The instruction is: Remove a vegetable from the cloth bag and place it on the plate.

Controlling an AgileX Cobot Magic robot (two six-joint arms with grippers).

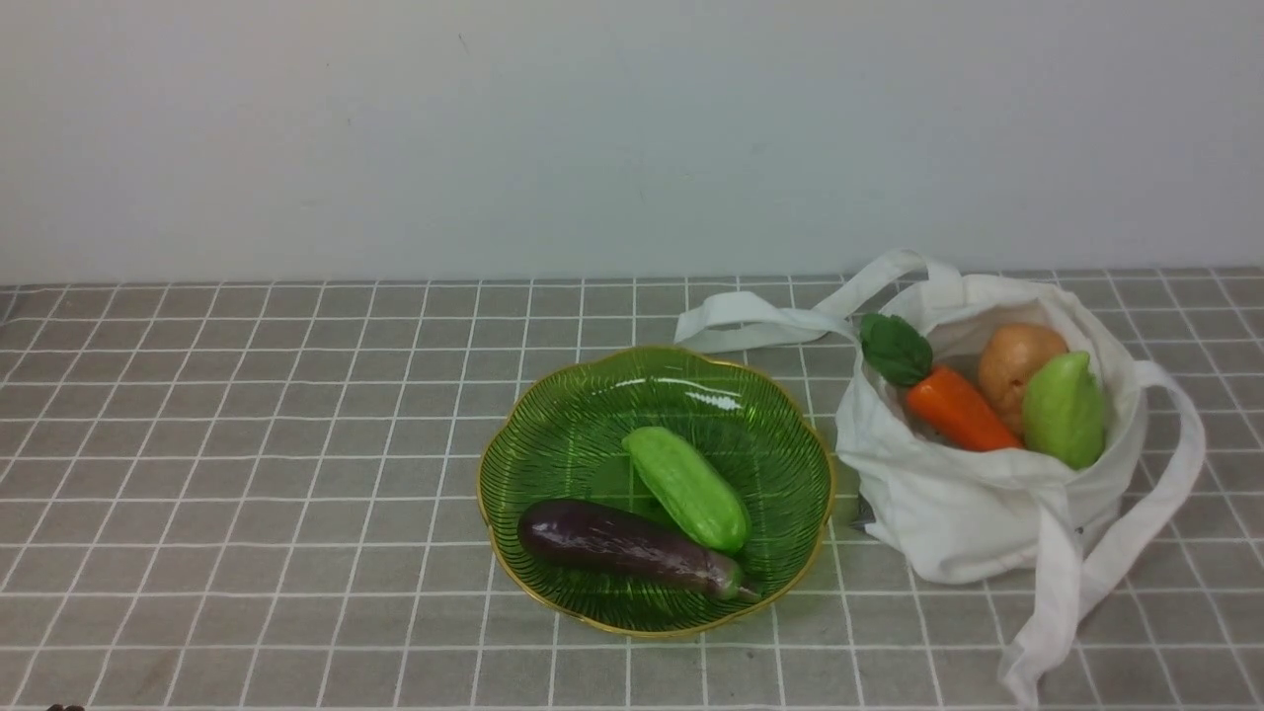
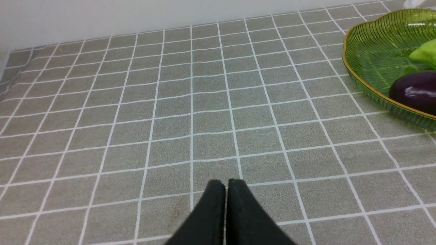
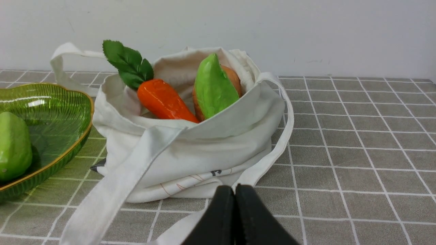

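The dark purple eggplant [image 1: 632,548] lies in the green glass plate [image 1: 583,415] beside a light green cucumber [image 1: 688,487]; it also shows in the left wrist view [image 2: 415,91]. The white cloth bag [image 1: 968,504] stands to the plate's right, holding a carrot [image 1: 958,407], a brown potato [image 1: 1017,360] and a pale green vegetable [image 1: 1065,410]. My left gripper [image 2: 226,183] is shut and empty over bare tablecloth, left of the plate [image 2: 371,54]. My right gripper [image 3: 234,188] is shut and empty just in front of the bag [image 3: 190,149]. Neither gripper shows in the front view.
The bag's long strap handles lie on the table: one [image 1: 750,316] behind the plate, one [image 1: 1096,583] trailing toward the front right edge. A grey checked tablecloth [image 1: 247,444] covers the table, with a plain wall behind.
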